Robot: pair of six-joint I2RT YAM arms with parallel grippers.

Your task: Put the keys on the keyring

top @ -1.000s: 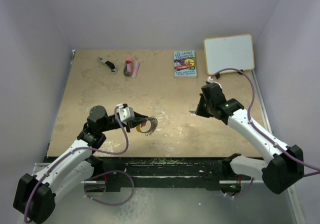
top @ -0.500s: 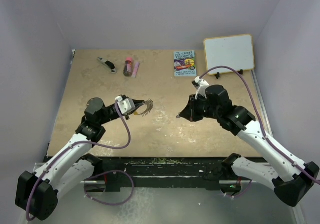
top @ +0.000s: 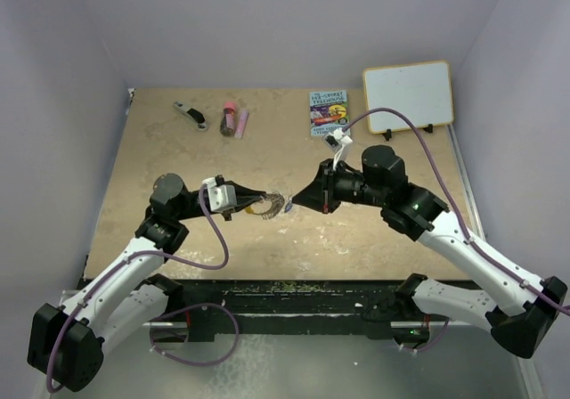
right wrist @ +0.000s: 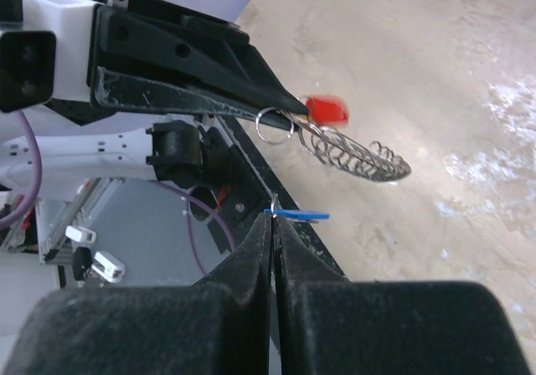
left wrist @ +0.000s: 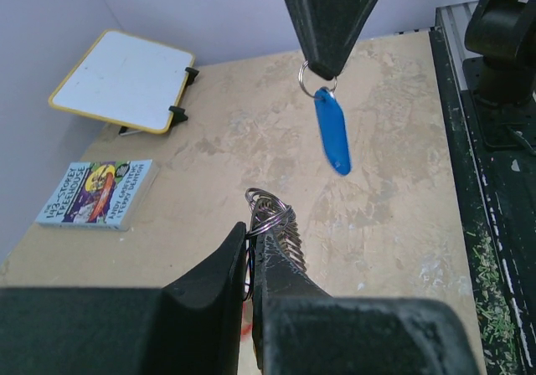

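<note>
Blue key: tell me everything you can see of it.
The blue key is a small, slim blue plastic tag on a little silvery loop. The right gripper pinches that loop, so the tag hangs free in the air, slightly tilted, above the table. It is close to the keyring in the left gripper but not touching it.

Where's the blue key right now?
In the left wrist view the blue key hangs at upper centre from the right arm's shut jaws, above the table, just beyond the keyring gripped in the left arm's jaws.
</note>
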